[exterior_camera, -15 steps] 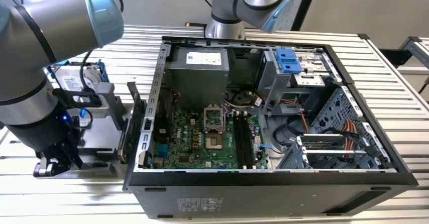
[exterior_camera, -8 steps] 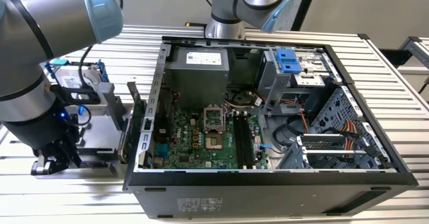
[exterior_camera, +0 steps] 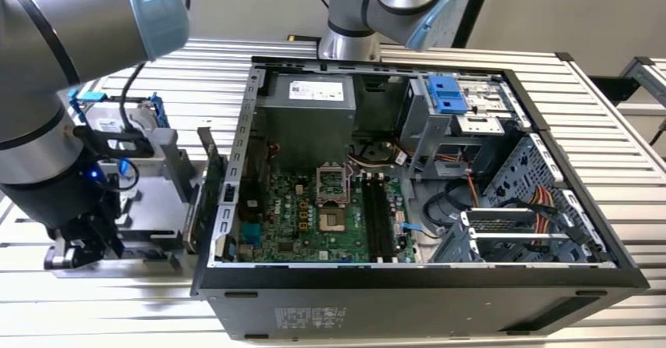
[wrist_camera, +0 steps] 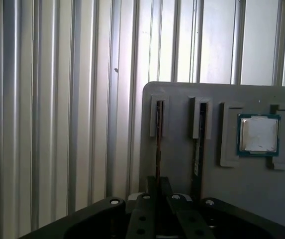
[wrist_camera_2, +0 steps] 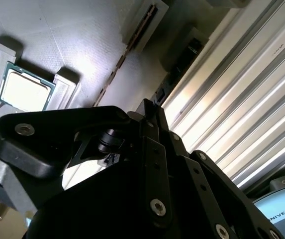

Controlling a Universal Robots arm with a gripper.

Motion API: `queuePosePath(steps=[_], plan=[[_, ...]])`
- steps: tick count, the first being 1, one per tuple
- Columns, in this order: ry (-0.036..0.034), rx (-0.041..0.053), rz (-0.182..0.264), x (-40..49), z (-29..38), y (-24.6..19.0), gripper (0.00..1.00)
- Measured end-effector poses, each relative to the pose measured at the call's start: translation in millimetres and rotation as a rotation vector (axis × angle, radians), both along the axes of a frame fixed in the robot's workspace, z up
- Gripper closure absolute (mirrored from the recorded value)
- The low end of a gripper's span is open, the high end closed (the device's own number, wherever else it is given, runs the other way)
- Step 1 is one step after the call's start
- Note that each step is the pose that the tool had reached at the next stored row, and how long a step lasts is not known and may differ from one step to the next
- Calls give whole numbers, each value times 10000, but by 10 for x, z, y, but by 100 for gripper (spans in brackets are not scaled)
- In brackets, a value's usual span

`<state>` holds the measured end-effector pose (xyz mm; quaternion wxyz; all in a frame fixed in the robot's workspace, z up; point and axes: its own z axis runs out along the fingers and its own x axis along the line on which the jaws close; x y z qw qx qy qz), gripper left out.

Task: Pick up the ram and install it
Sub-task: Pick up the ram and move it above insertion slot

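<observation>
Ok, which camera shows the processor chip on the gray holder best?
The first wrist view: the processor chip lies face-on and whole in the holder. The second wrist view catches it slanted. In the exterior view the arm stands in front of much of the holder.

The gripper (exterior_camera: pixel 89 243) hangs over the gray tray (exterior_camera: pixel 146 231) beside the open case (exterior_camera: pixel 416 279).

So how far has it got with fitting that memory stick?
Nothing is fitted: the memory slots look empty. In hand: the end effector is down at the stick, which stands in its gray holder. Lifting it and fitting it are both left.
</observation>
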<state>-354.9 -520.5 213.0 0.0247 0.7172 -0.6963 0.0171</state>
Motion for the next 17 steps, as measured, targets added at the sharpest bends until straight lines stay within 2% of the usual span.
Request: queuePosePath(steps=[17], plan=[[0, 0, 0, 0, 162, 0, 100]])
